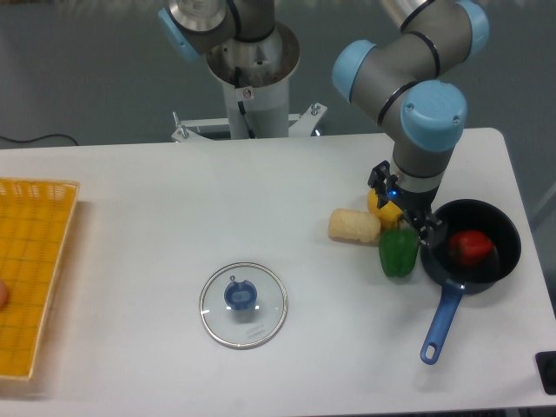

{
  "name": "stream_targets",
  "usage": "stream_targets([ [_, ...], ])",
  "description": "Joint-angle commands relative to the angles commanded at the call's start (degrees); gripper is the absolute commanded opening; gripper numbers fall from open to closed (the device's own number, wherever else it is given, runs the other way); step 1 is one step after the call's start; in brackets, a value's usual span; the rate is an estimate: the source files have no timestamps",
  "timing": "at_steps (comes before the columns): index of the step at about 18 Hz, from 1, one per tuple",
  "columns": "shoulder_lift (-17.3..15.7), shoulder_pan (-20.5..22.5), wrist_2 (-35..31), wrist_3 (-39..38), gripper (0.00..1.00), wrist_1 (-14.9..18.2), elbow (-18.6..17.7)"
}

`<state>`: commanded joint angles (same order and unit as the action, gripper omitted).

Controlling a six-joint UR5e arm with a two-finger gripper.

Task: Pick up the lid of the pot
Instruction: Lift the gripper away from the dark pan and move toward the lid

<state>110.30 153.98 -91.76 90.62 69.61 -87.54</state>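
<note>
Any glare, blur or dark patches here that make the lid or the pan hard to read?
Camera view: pale reflections on the clear lid, though its rim and blue knob stay legible; the black pan is dark inside, its surface detail hard to make out around the red item; no obvious motion blur.

Noted from my side: the lid (262, 314) is clear, smooth and glass-like, its thin rim metallic, its blue knob (241, 294) glossy like plastic. The black pan (511, 252) has a smooth sheen; its blue handle (442, 323) looks like shiny plastic. Yellow crate (26, 339): plastic-looking, ribbed. White tabletop (156, 252): smooth, fairly matt. My arm's grey casing (427, 111): smooth, softly glossy.
</note>
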Motion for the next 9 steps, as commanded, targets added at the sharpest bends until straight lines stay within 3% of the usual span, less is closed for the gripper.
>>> stream_targets([
  [5, -0.2, -0.5, 0.0, -1.3, 1.0, 0.3, 0.3],
  [9, 0.7, -4.5, 0.1, -8.4, 1.0, -0.3, 0.4],
])
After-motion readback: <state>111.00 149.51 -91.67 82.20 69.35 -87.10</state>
